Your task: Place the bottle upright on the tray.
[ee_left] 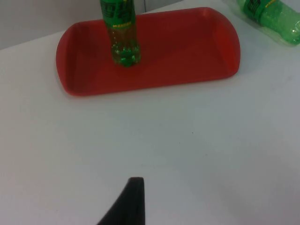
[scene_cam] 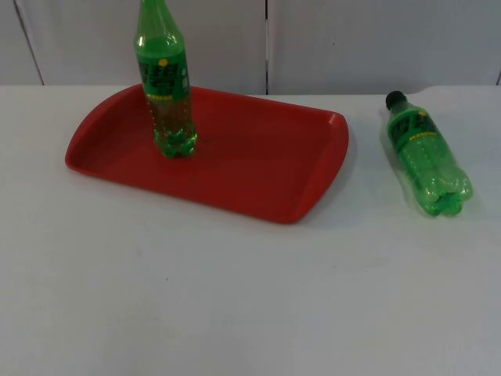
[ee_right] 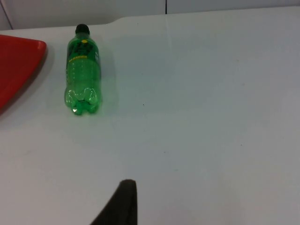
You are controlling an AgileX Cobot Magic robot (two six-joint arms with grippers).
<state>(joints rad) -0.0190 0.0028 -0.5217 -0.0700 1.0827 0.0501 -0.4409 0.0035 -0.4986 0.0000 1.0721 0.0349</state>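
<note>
A red tray [scene_cam: 258, 168] is lying on the white table [scene_cam: 235, 298], carrying one green bottle [scene_cam: 165, 86] standing upright near its left end. A second green bottle [scene_cam: 427, 155] is lying on its side on the table, just right of the tray. I cannot tell either gripper's state.

Count: two green plastic soda bottles and one red tray [scene_cam: 258, 168] on the white table [scene_cam: 235, 298]. One bottle, the upright bottle [scene_cam: 166, 86], stands on the tray. The second, the lying bottle [scene_cam: 427, 157], rests on its side on the table beside the tray.
</note>
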